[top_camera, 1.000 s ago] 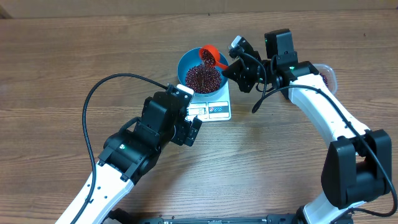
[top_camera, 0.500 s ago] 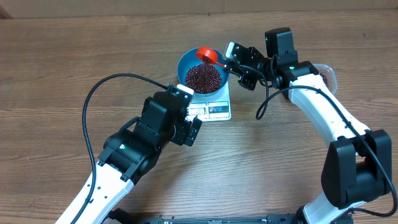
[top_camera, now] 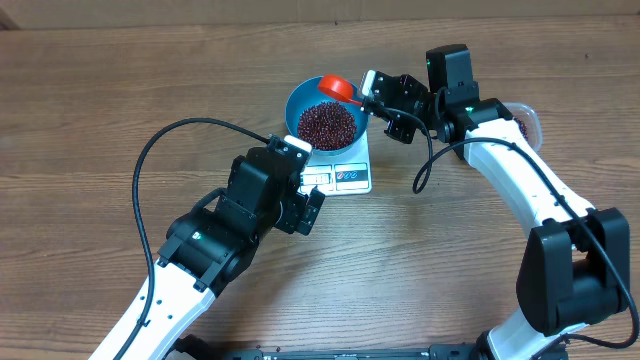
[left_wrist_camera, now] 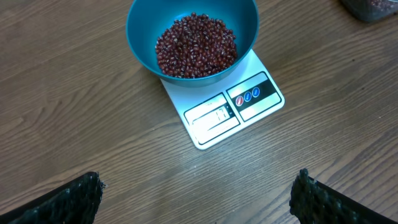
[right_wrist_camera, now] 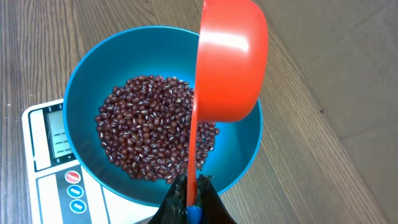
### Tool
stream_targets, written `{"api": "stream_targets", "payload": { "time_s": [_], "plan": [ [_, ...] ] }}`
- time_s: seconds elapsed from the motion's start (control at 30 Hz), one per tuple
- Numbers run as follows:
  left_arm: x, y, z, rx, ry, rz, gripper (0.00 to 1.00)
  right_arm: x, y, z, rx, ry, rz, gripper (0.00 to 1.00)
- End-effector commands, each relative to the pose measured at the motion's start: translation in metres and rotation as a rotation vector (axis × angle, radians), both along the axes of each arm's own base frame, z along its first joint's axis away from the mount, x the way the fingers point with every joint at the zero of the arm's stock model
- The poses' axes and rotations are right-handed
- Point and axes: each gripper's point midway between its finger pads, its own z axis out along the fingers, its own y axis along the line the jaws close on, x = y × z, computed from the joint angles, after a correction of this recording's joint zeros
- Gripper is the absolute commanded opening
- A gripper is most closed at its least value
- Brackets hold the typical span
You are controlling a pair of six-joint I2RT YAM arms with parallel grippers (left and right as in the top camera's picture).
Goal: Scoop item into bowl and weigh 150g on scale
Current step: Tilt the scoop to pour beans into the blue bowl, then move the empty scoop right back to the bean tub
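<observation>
Scoop [top_camera: 337, 88] has tipped over above bowl [top_camera: 295, 105] of beans [top_camera: 327, 124].

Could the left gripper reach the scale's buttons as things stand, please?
Probably yes: the open left gripper faces the scale front-on with nothing between them; the bowl leaves the buttons uncovered.

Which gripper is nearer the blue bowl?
Right. The right gripper holds the red scoop over the blue bowl, at its rim; the left gripper hangs open, in front of the scale.
</observation>
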Motion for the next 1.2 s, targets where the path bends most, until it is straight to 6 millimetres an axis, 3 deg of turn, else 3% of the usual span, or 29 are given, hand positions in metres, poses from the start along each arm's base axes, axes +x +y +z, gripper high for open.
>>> {"api": "stream_targets", "payload": {
  "time_s": [0.0,0.13,0.27,0.47,0.67,0.87,1.03,1.17],
  "plan": [
    [0.002,0.002,-0.001,0.004,-0.002,0.012,0.99,0.001,0.001,0.022,0.06,0.02,-0.062,0.04],
    [0.002,0.002,-0.001,0.004,-0.002,0.012,0.99,0.005,-0.014,0.032,0.166,0.165,-0.253,0.04],
    [0.002,0.002,-0.001,0.004,-0.002,0.012,1.0,0.0,-0.04,0.057,0.219,0.198,-0.356,0.04],
    [0.002,0.002,-0.001,0.004,-0.002,0.012,0.99,-0.01,-0.096,0.079,0.238,0.227,-0.546,0.04],
    [0.002,0.002,-0.001,0.004,-0.002,0.012,0.99,-0.018,-0.177,0.057,0.228,0.362,-0.86,0.04],
    [0.002,0.002,-0.001,0.004,-0.002,0.012,1.0,-0.039,-0.242,0.032,0.158,0.434,-1.059,0.04],
    [0.002,0.002,-0.001,0.004,-0.002,0.012,1.0,-0.053,-0.266,0.016,0.148,0.503,-1.132,0.04],
    [0.002,0.002,-0.001,0.004,-0.002,0.012,1.0,-0.056,-0.268,0.004,0.137,0.549,-1.141,0.04]
  ]
}}
